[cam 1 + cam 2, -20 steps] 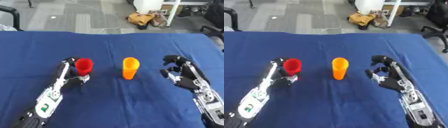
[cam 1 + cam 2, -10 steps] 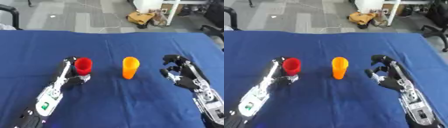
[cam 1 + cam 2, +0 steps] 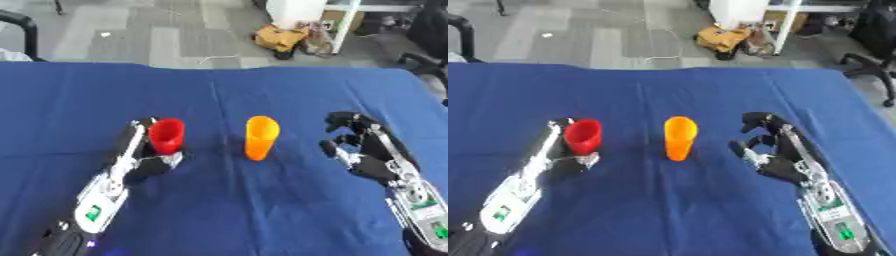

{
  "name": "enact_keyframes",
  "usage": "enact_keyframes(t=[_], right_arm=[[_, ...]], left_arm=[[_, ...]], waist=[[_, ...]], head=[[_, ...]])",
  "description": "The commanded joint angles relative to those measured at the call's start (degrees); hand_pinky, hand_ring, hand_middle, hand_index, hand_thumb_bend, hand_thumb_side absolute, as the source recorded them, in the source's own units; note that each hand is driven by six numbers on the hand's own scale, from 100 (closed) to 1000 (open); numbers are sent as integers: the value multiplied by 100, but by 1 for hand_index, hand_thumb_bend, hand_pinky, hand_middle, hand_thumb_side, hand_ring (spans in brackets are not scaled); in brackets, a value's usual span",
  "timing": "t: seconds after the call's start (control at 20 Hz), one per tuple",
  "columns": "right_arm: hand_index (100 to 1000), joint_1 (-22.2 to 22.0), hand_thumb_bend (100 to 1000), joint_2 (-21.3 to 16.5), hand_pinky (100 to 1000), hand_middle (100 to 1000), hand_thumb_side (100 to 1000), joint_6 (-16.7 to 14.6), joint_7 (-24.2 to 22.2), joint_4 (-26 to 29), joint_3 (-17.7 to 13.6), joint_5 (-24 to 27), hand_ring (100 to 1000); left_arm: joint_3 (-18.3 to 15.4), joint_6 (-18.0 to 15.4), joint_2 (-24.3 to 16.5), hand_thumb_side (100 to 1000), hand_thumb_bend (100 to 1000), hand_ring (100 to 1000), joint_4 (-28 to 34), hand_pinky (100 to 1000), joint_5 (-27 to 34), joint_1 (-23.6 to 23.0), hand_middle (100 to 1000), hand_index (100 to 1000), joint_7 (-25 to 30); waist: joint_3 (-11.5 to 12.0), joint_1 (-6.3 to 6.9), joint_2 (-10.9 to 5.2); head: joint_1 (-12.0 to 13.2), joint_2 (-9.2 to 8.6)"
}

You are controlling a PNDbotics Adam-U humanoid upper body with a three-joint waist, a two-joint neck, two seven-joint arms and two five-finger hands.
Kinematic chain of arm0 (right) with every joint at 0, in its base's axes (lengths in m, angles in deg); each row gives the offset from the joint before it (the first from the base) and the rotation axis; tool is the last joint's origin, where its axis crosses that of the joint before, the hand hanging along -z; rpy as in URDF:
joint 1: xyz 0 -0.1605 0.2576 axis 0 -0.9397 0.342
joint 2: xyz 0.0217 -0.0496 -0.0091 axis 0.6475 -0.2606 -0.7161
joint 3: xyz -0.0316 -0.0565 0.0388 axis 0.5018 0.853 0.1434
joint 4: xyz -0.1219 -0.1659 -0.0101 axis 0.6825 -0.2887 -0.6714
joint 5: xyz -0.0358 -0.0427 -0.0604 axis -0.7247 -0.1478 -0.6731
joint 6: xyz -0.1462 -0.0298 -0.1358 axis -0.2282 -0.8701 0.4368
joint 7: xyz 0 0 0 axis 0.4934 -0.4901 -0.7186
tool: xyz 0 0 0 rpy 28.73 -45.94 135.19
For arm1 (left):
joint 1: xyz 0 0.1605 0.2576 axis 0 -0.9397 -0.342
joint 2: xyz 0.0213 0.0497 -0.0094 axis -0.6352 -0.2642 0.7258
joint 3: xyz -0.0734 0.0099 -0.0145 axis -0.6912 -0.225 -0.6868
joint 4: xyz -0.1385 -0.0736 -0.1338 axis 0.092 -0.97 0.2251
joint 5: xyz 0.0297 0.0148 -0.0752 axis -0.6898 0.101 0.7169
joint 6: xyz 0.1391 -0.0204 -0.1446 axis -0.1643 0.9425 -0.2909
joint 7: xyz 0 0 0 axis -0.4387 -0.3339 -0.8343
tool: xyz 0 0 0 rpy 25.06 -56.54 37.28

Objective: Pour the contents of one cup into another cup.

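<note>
Red cup (image 3: 165,135) gripped in the left hand (image 3: 143,156) on a blue table (image 3: 224,210); orange cup (image 3: 260,137) stands beside the empty, loosely curled right hand (image 3: 366,152).

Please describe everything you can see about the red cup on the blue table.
The red cup is a small, plain cup, plastic by its look, with an open mouth wider than its base. It stands upright on the blue table, to the left of the orange cup and apart from it. The left hand is at its left side and base, fingers curled round it. Whether it holds anything cannot be seen.
</note>
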Motion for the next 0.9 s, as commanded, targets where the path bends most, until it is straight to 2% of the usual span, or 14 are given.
enact_keyframes(t=[0.05, 0.5, 0.9], right_arm=[[779, 103, 500, -108, 498, 561, 319, -32, 3, 10, -36, 14, 841], [775, 151, 504, -345, 492, 559, 317, -160, 200, -447, -128, -135, 843], [789, 497, 547, -650, 523, 587, 375, -728, 422, -1211, 5, -843, 870]], left_arm=[[-43, -27, -119, 139, 100, 355, 359, 172, 278, 16, 373, 695, -245], [-47, 340, -587, 136, 100, 352, 1607, 169, 760, -397, 369, 696, -310], [54, 772, -713, 145, 100, 358, 2856, 182, 1044, -681, 373, 697, -31]], waist=[[24, 31, -100], [155, 143, -172], [283, 234, -241]], head=[[-16, -31], [-65, 31], [-122, 102]])
